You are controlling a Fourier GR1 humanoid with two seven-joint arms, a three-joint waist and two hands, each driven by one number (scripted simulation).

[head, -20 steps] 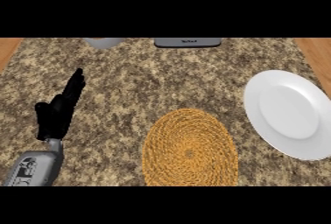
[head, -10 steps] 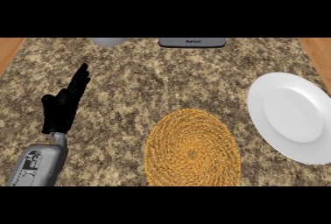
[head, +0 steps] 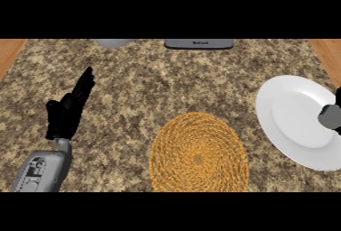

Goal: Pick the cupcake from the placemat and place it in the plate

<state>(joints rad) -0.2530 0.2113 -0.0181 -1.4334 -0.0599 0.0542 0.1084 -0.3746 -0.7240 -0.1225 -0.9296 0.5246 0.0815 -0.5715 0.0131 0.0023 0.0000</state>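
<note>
A round woven orange placemat (head: 198, 153) lies on the counter at lower centre, and no cupcake shows on it. To the right lies a white plate (head: 293, 118), bare apart from what overlaps its right edge. There the dark grey cupcake in my right hand (head: 330, 116) juts in from the picture's right border; most of the hand is out of view. My left hand (head: 66, 110) rests open at the left, fingers straight and pointing away, well apart from mat and plate.
The counter top is speckled brown stone with wooden strips at both far corners. A grey rounded object (head: 113, 43) and a flat dark grey device (head: 198, 43) sit at the back edge.
The dark grey cupcake in my right hand has come into view at the right border over the plate's edge. The left hand has barely moved.
</note>
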